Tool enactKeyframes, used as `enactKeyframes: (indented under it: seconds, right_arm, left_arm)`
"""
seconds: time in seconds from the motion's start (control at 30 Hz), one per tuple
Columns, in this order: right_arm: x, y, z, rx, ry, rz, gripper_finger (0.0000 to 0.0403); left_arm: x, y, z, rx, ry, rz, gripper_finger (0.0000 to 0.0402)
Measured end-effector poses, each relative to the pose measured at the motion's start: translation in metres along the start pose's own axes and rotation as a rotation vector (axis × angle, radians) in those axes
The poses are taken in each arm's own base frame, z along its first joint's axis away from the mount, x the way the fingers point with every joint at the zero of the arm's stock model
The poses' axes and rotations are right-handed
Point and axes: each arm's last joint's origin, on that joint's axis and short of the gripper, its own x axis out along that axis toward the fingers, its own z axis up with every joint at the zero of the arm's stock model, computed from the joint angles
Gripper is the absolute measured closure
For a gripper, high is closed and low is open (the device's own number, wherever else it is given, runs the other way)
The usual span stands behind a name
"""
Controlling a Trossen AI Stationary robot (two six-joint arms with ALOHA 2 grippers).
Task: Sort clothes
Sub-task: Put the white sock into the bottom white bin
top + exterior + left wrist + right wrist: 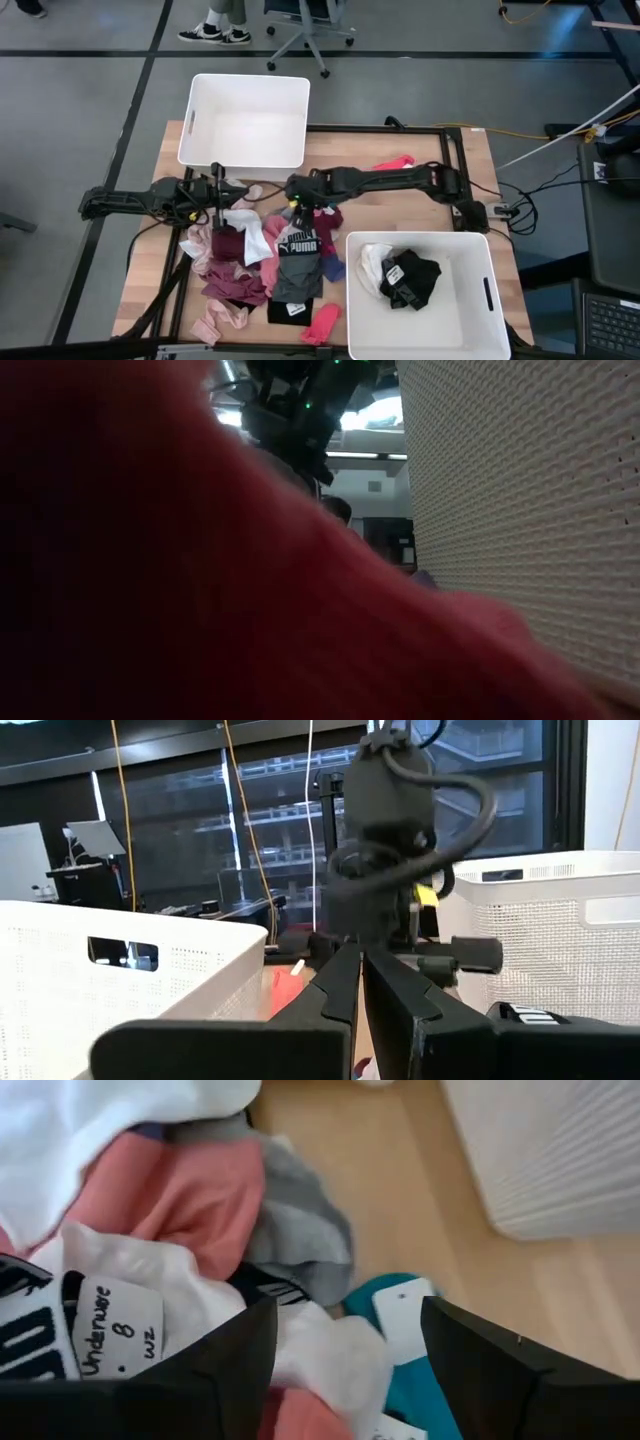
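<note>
The clothes (pixel 262 262) lie in a loose heap on the wooden table (pixel 470 160), left of centre. Among them are maroon, pink, white and grey pieces and a dark one lettered PUMA (pixel 300 243). My right gripper (pixel 298 207) hangs open over the heap's far edge, pointing steeply down. In its wrist view the right gripper (pixel 345 1360) stands with its fingers apart above white, pink (pixel 180 1190), grey (pixel 300 1230) and teal (pixel 400 1330) cloth. My left gripper (pixel 222 196) waits shut and level at the heap's far left, where its wrist view shows the left gripper (pixel 360 1000) with nothing in it.
An empty white bin (pixel 245 120) stands at the far left. A second white bin (pixel 480 300) at the near right holds black and white garments. A pink piece (pixel 395 162) lies apart under the right arm. A red garment (pixel 200 580) blocks most of the low view.
</note>
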Motion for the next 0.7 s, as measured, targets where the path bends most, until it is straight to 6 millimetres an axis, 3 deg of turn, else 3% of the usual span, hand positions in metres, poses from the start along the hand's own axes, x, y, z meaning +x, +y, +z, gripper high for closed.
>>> enactKeyframes:
  seconds: [0.23, 0.5, 0.7]
  right_arm:
    - [0.008, 0.005, -0.004, -0.004, 0.052, 0.113, 0.0155]
    - [0.017, 0.004, -0.011, -0.001, 0.065, 0.116, 0.0158]
    - [0.018, 0.005, -0.011, -0.006, 0.064, 0.125, 0.0233]
  left_arm:
    - [0.0, 0.0, -0.001, 0.001, 0.008, -0.001, 0.0391]
    - [0.0, 0.0, -0.002, 0.0, 0.018, -0.002, 0.0391]
    - [0.0, 0.0, -0.002, -0.001, 0.017, -0.002, 0.0391]
